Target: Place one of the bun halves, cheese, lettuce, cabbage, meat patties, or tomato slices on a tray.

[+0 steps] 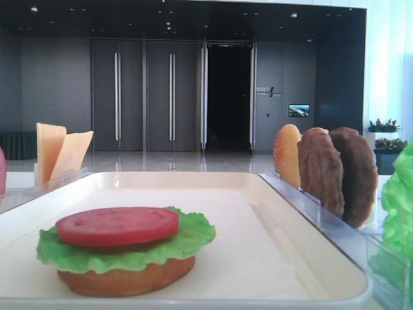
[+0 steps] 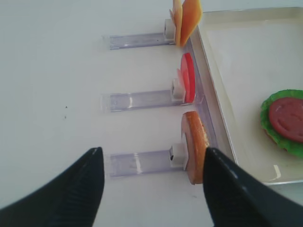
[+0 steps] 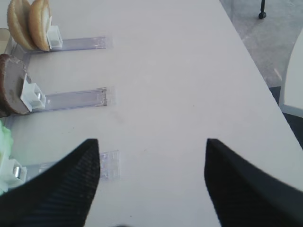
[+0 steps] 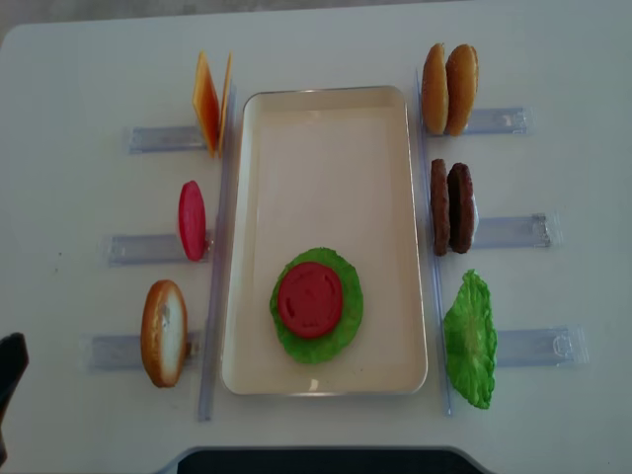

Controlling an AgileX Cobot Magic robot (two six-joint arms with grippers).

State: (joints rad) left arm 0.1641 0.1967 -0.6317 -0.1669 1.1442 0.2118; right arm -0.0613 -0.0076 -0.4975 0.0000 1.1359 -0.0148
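Observation:
On the cream tray [image 4: 326, 128] lies a stack: bun half [image 1: 126, 279], lettuce [image 4: 341, 331] and a tomato slice [image 4: 310, 299] on top. My left gripper [image 2: 152, 150] is open over the clear rack left of the tray, its right finger [image 2: 236, 189] beside an upright bun half [image 2: 194, 153]. Further along stand a tomato slice [image 2: 188, 78] and cheese [image 2: 185, 19]. My right gripper [image 3: 151, 142] is open over bare table, nothing between its fingers. To its left stand bun halves [image 3: 28, 23], meat patties [image 3: 12, 85] and lettuce [image 3: 4, 142].
Clear plastic racks [image 4: 138, 247] stick out from both long sides of the tray, three on each side. The table's right edge [image 3: 265, 85] runs close to the right gripper, with floor beyond. A dark panel [image 4: 316, 462] sits at the table's near edge.

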